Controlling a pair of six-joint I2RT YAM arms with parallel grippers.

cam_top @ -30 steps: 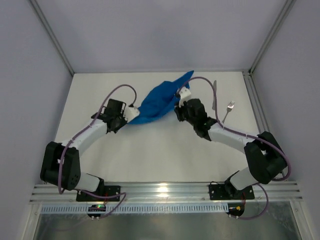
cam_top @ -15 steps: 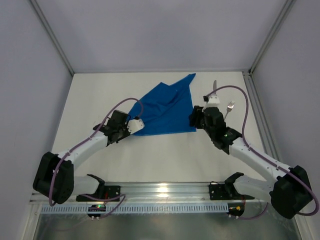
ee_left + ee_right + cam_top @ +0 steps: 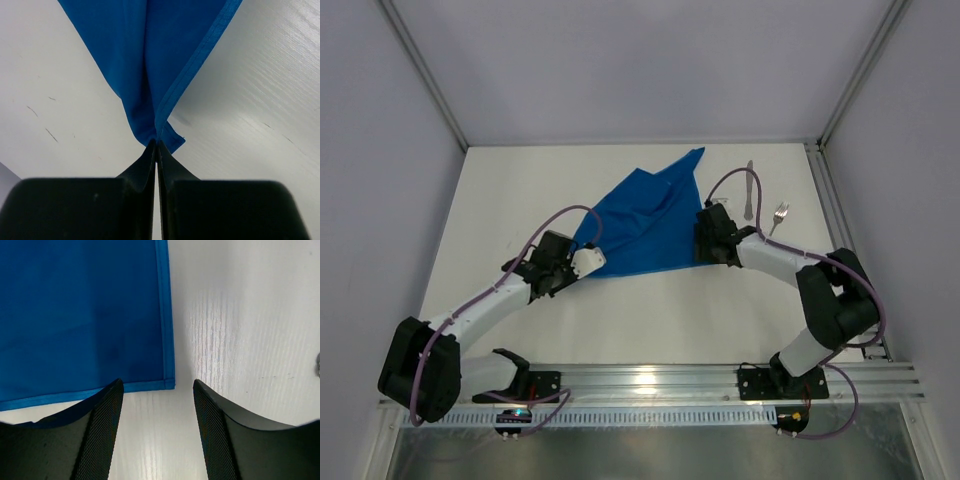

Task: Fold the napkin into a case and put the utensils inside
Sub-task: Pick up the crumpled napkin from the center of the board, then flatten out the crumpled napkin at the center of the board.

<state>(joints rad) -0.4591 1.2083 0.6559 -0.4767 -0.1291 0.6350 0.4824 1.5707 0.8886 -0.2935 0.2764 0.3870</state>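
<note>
Napkin (image 3: pixel 645 222) lies on the table (image 3: pixel 650 310), about mid-table, one pointed corner reaching toward the far wall. Knife (image 3: pixel 749 190) and fork (image 3: pixel 778 218) lie bare on the table to its right, clear of the cloth and apart from each other. I see them only in the top view.

Left wrist view: left fingers (image 3: pixel 140 172) are pressed together and pinch the napkin's (image 3: pixel 150 60) near-left corner. A small hemmed flap pokes out just right of the tips. Above the pinch the cloth spreads in two panels with a crease between them. The top view gives only the white finger body meeting the blue edge; the pinch itself is not legible there.

Right wrist view: right fingers (image 3: pixel 102 430) are spread. The napkin's (image 3: pixel 80 315) near-right hemmed corner lies flat on the table between the tips, nothing gripped. The left tip overlaps the near hem in this view, and I cannot tell whether it touches. From above, the right wrist covers that corner.

Grey sliver (image 3: pixel 318 371) at the right edge of the right wrist view is cut off; I cannot identify it.

Small board with a green light (image 3: pixel 517 412) sits below the near rail. Any print on it is too small to read.
</note>
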